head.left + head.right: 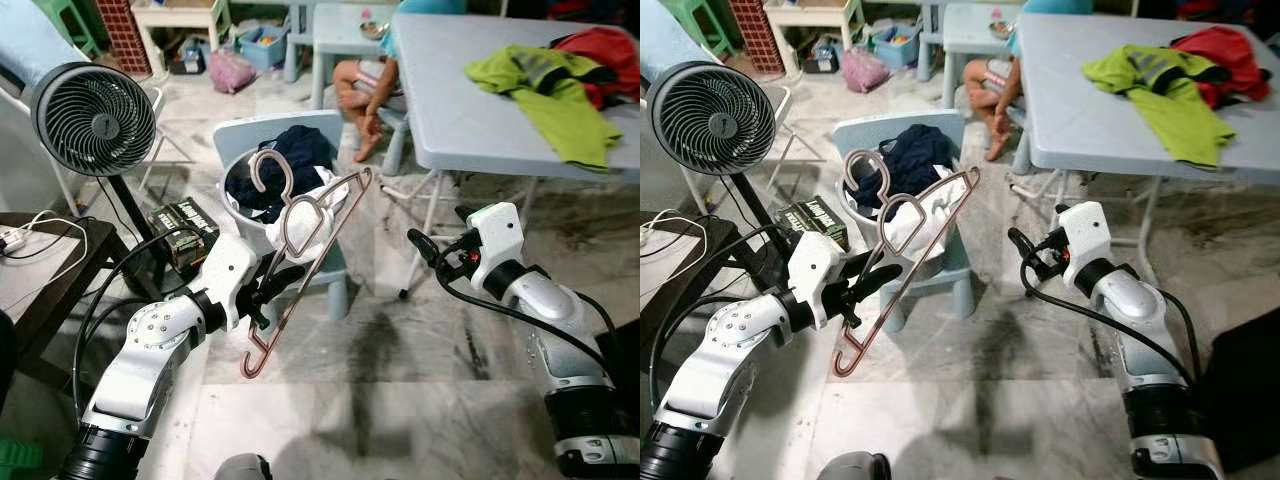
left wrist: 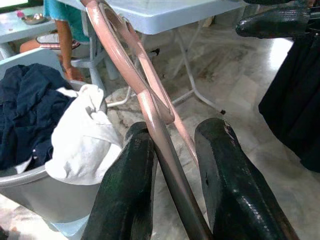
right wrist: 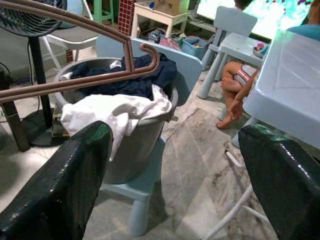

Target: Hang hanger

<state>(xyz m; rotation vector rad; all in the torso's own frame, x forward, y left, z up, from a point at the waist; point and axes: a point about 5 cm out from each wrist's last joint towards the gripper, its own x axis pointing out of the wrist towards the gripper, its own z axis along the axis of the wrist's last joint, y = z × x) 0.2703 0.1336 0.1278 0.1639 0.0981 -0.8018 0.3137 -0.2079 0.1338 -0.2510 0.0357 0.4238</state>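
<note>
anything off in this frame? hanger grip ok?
Grip looks skewed: the left gripper pinches the pink hanger low on one arm, so it hangs tilted, hook up over the laundry bucket. The right gripper is open and apart from it. Clothes lie crumpled on the folding table.

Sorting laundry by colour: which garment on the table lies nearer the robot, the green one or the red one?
The green garment. It spreads toward the table's front edge, while the red garment is bunched behind it at the far corner.
</note>
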